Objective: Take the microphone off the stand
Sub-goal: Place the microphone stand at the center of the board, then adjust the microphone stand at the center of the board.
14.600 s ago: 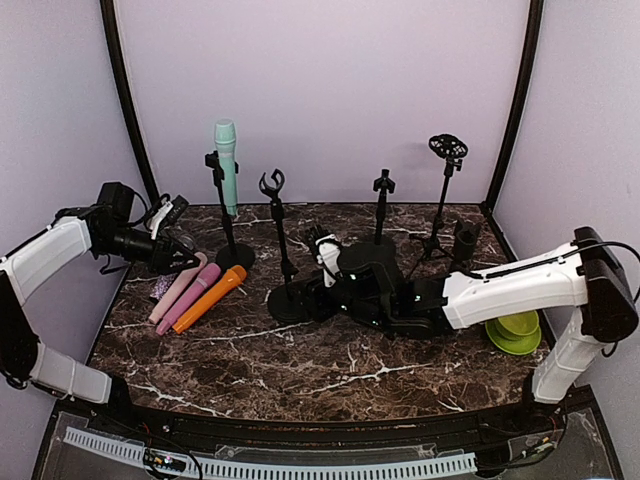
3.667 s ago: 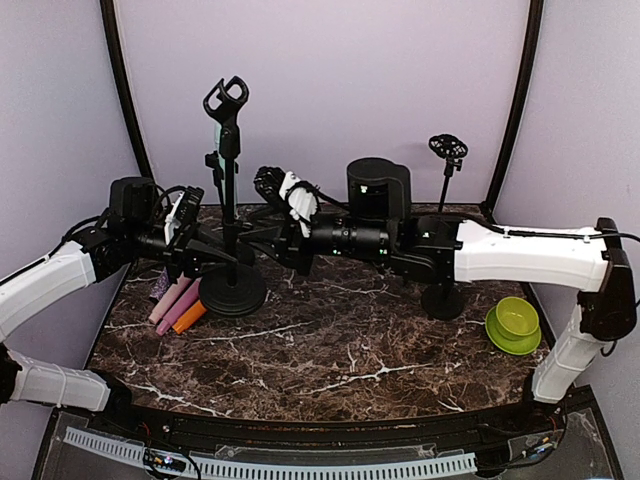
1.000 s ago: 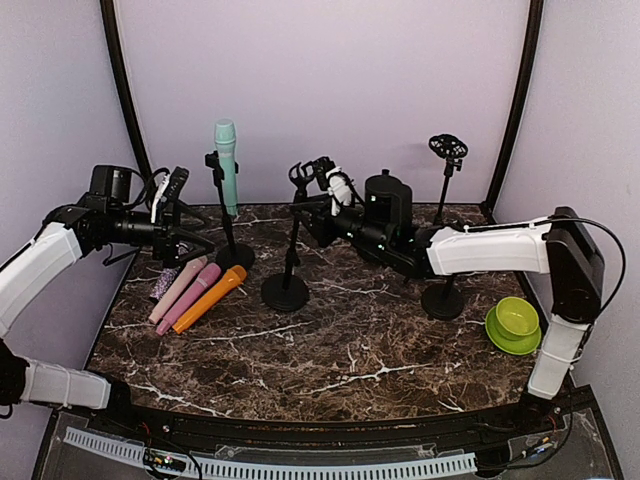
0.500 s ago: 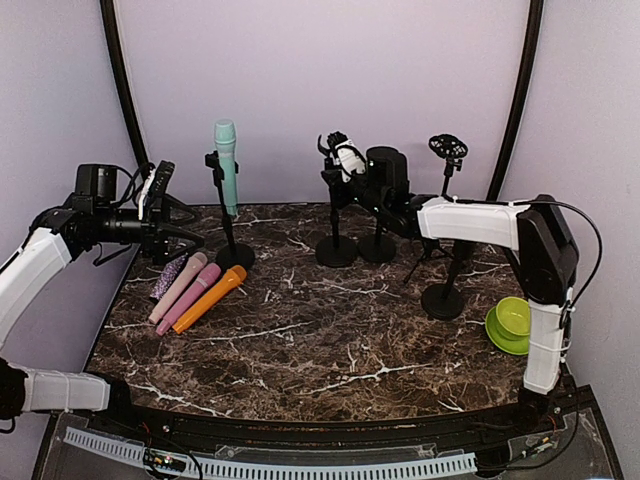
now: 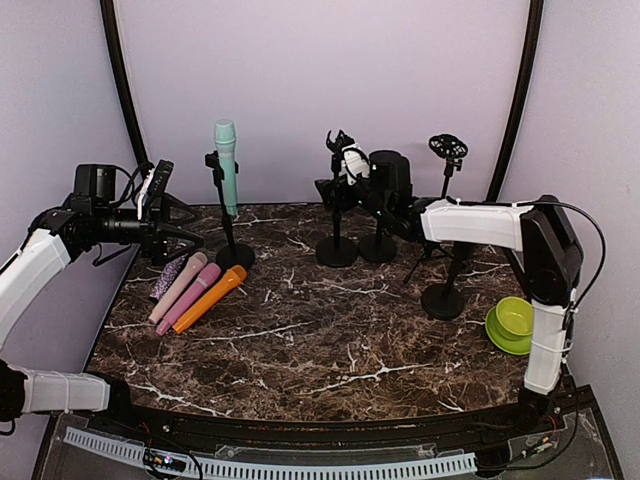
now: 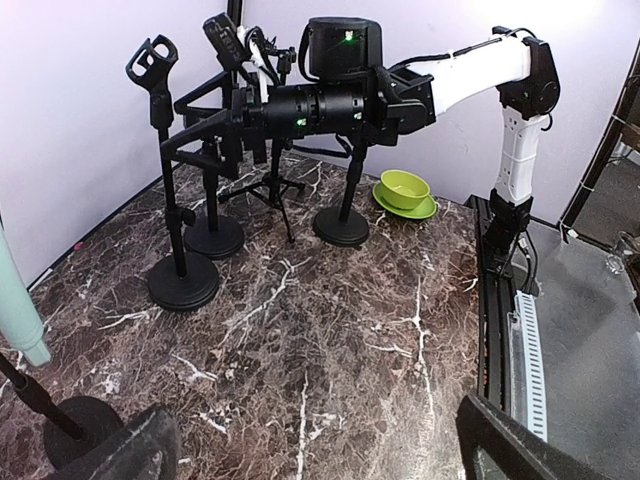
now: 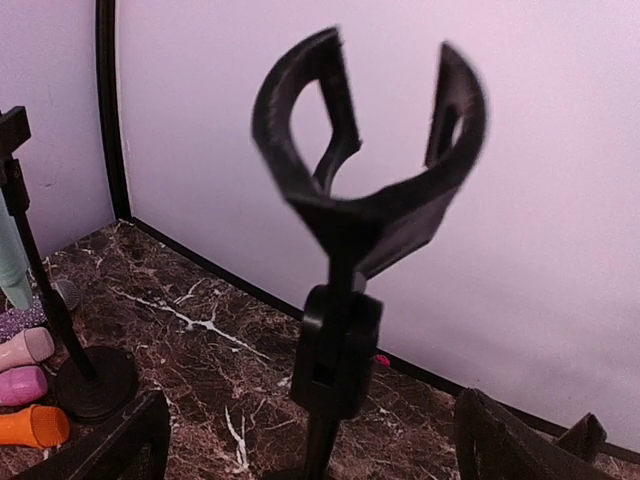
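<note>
A mint-green microphone (image 5: 226, 165) stands upright in the clip of a black stand (image 5: 233, 254) at the back left; it also shows at the left edge of the left wrist view as the microphone (image 6: 16, 312). My left gripper (image 5: 190, 228) hovers open just left of that stand, and my left gripper (image 6: 310, 462) has only bare table between its fingers. My right gripper (image 5: 333, 192) is open at the back middle. There an empty clip stand (image 7: 362, 170) rises between the spread fingers of my right gripper (image 7: 315, 452), which do not touch it.
Several microphones lie at the left, among them a pink one (image 5: 192, 290) and an orange one (image 5: 212, 297). More empty stands (image 5: 378, 245) and a tripod with a round mount (image 5: 447, 148) are at the back right. A green bowl (image 5: 515, 322) sits on the right.
My right arm carried the empty stand to the back middle, set it down and opened its jaws. My left gripper has risen and opened.
</note>
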### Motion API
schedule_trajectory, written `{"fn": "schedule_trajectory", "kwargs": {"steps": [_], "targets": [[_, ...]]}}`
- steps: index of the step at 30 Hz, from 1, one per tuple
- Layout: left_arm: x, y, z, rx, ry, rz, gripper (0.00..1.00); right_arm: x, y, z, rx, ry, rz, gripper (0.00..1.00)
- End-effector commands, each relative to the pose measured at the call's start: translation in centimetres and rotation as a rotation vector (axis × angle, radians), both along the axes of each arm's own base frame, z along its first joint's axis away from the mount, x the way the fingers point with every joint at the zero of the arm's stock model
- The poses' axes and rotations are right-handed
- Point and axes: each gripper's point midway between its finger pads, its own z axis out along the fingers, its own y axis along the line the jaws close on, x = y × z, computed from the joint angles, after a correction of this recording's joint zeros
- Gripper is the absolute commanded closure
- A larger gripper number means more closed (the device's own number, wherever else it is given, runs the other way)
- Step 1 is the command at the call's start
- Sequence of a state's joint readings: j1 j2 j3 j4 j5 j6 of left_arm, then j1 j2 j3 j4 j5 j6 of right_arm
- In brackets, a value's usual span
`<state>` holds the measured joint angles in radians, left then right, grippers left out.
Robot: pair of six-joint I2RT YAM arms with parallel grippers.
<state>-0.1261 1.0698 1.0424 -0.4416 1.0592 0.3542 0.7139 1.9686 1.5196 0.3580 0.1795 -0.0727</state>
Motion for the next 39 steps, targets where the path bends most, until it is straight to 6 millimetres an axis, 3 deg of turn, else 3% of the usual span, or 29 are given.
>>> {"fn": "schedule_trajectory", "kwargs": {"steps": [1,7,13,18,21,25,36,39], "targets": [[-0.6,0.0,0.5,-0.026,-0.011,-0.016,0.01,-1.5,-1.9,8.4,0.131,-0.104,-0.019,0.01],[-1.0,0.0,0.5,-0.025,-0.016,-0.023,0.01,-3.2,-2.8,14.3,0.235,-0.169,0.007,0.09],[-1.3,-0.1,0.7,-0.038,-0.010,-0.036,0.01,-0.9,-3.1,16.4,0.247,-0.194,-0.069,0.13],[-1.6,-0.1,0.6,-0.040,-0.012,-0.038,0.01,2.3,-2.4,14.2,0.142,-0.146,-0.148,0.14],[-1.6,-0.1,0.7,-0.040,-0.014,-0.038,0.01,3.1,-2.3,12.4,0.088,-0.124,-0.172,0.15],[-1.8,-0.1,0.7,-0.044,-0.014,-0.043,0.01,3.1,-2.7,10.4,0.032,-0.092,-0.187,0.17],[-1.7,-0.2,1.1,-0.067,-0.004,-0.047,0.03,1.3,-2.9,7.8,-0.040,-0.064,-0.153,0.21],[-1.8,-0.2,1.2,-0.068,-0.006,-0.049,0.03,1.0,-2.7,6.3,-0.049,-0.034,-0.140,0.24]]}}
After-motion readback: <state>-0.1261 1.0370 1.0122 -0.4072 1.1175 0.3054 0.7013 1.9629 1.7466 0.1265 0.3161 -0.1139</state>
